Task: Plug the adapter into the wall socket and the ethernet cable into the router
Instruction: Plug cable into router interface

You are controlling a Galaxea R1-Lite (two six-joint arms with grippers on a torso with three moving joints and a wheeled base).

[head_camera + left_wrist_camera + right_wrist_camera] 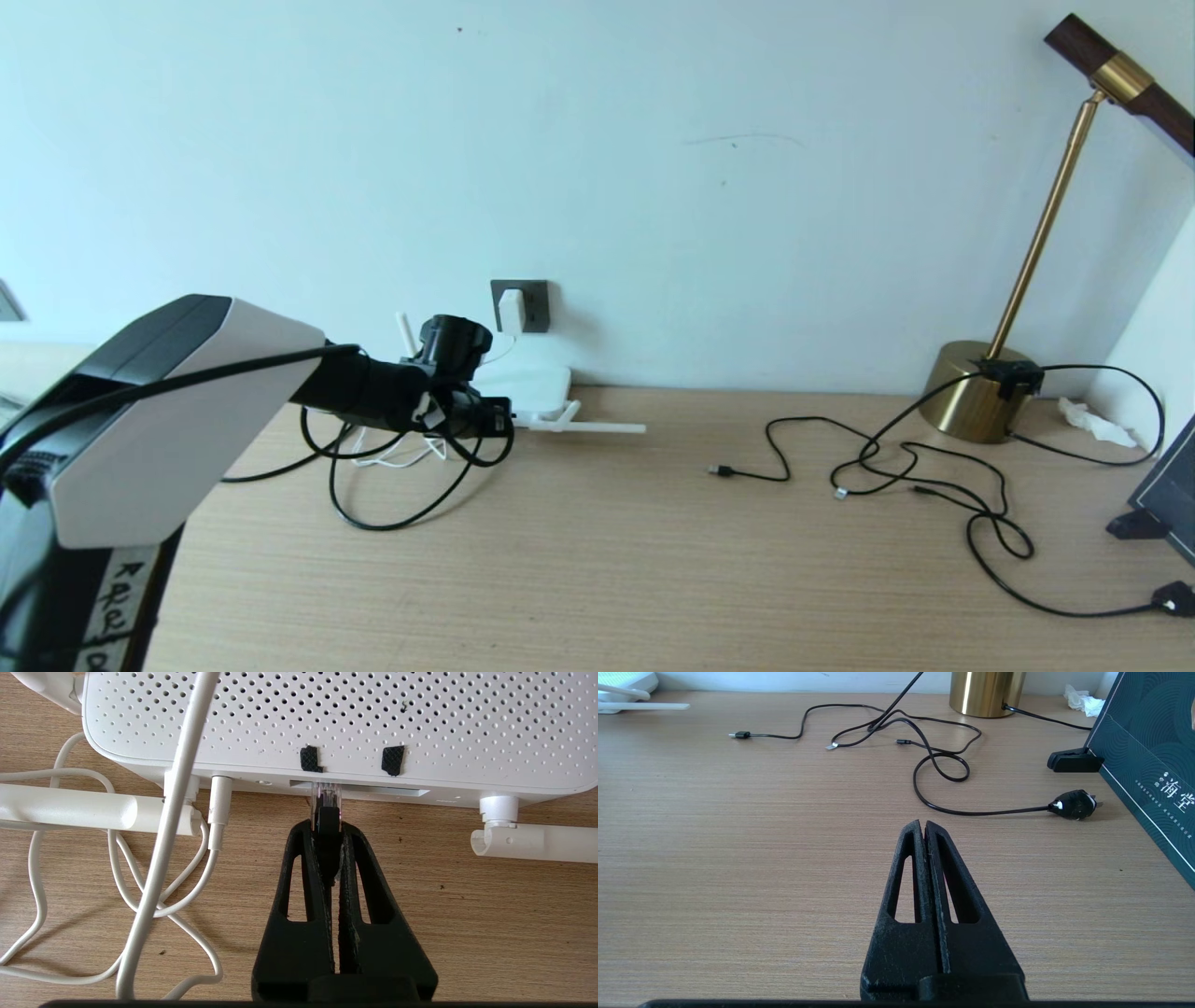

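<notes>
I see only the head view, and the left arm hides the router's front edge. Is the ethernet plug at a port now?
Observer: The left wrist view shows the left gripper shut on the ethernet cable, and its clear tip is at the opening of a port slot on the router.
Operator: Is anything else plugged into that edge?
Observer: Yes, a thin white cord is plugged in beside the slot, toward the antenna lying on the table.
Operator: And the right arm? I do not see it at all.
Observer: The right gripper is shut on nothing, low over the bare table, pointing toward a looped black cable.
</notes>
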